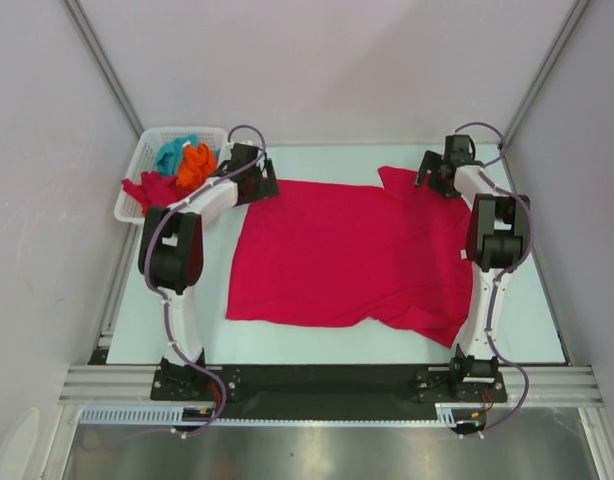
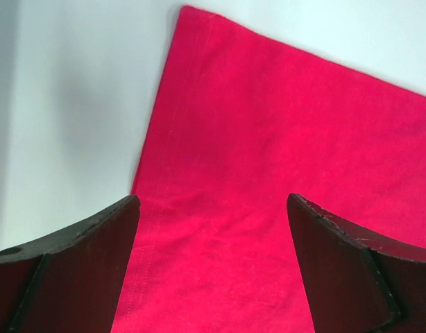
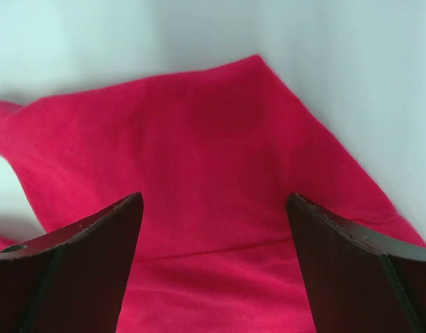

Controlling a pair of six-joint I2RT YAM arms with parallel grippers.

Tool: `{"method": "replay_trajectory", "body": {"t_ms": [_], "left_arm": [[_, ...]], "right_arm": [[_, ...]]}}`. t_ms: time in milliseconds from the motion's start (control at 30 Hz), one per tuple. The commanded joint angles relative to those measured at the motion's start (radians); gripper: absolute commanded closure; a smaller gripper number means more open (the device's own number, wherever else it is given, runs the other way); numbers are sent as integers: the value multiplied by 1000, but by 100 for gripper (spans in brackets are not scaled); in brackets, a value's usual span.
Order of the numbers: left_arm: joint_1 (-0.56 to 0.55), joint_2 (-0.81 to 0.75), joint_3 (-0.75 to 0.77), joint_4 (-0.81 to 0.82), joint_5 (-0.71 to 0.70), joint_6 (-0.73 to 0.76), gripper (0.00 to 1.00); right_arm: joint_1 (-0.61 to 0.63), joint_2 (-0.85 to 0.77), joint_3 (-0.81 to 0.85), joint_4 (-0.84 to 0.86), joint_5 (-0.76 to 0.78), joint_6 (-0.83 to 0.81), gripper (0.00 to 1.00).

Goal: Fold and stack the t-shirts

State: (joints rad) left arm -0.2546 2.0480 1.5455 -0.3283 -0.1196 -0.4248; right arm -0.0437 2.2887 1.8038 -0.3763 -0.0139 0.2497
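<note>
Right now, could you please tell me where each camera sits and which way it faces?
Top external: fixed above and behind, looking down on the table; the left arm and right arm show whole, bases nearest.
Left wrist: on the left arm, looking down past the open left pincer at a hemmed corner of the crimson t-shirt.
Right wrist: on the right arm, looking past the open right pincer at a pointed flap of that shirt.
Shared: all three see the crimson t-shirt.
</note>
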Motion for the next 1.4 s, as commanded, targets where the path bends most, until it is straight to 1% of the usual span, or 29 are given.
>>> {"method": "replay_trajectory", "body": {"t_ms": [0,100,267,333,433,500,533,600,667,700,733,800,833,900,967,1000,1033,1067,1133,1167,1200,1267,1300,1367], "left_arm": [[-3,-11,-42,8,57,12,7],[-18,-14,-85,11,70,6,7],[-77,-18,-159,12,69,-6,7],[-92,-34,-214,24,63,-17,8],[-104,-75,-307,38,63,-32,8],[-110,-117,-388,44,57,-43,9],[-123,-132,-415,48,55,-49,9],[-136,-187,-500,52,58,-58,9],[-163,-250,-556,49,61,-71,10],[-173,-273,-612,46,61,-78,10],[-196,-325,-640,44,61,-86,10],[-225,-377,-714,38,45,-114,10],[-250,-421,-732,23,43,-124,10],[-265,-459,-765,-3,37,-143,10],[-268,-509,-768,-21,28,-147,10],[-268,-526,-748,-44,17,-143,10],[-265,-552,-727,-57,-11,-135,8],[-259,-558,-669,-66,-17,-112,8],[-220,-560,-599,-90,-9,-88,6],[-201,-557,-532,-95,0,-66,6],[-158,-551,-503,-95,8,-59,6],[-117,-523,-432,-92,17,-39,5],[-77,-510,-414,-89,15,-34,5],[-37,-462,-378,-75,21,-31,6]], "right_arm": [[13,-107,-101,63,43,8,9],[16,-135,-181,65,40,23,11],[25,-185,-331,70,31,57,12],[30,-221,-374,68,25,66,12],[41,-286,-483,79,26,77,13],[41,-319,-576,86,26,92,12],[68,-354,-609,91,28,98,13],[76,-388,-702,102,25,121,13],[96,-435,-756,91,25,144,13],[105,-451,-802,88,23,149,13],[114,-466,-825,82,23,155,13],[146,-521,-872,48,25,166,13],[156,-544,-883,31,34,172,13],[183,-609,-902,-15,35,172,13],[191,-649,-899,-71,45,171,12],[189,-694,-888,-90,49,162,12],[188,-713,-850,-125,72,157,11],[185,-735,-822,-139,77,149,10],[159,-770,-755,-167,62,135,9],[144,-778,-691,-167,48,134,8],[118,-779,-657,-164,36,132,7],[85,-769,-579,-139,-7,137,7],[74,-755,-557,-132,-15,135,8],[51,-709,-512,-124,-27,132,8]]}}
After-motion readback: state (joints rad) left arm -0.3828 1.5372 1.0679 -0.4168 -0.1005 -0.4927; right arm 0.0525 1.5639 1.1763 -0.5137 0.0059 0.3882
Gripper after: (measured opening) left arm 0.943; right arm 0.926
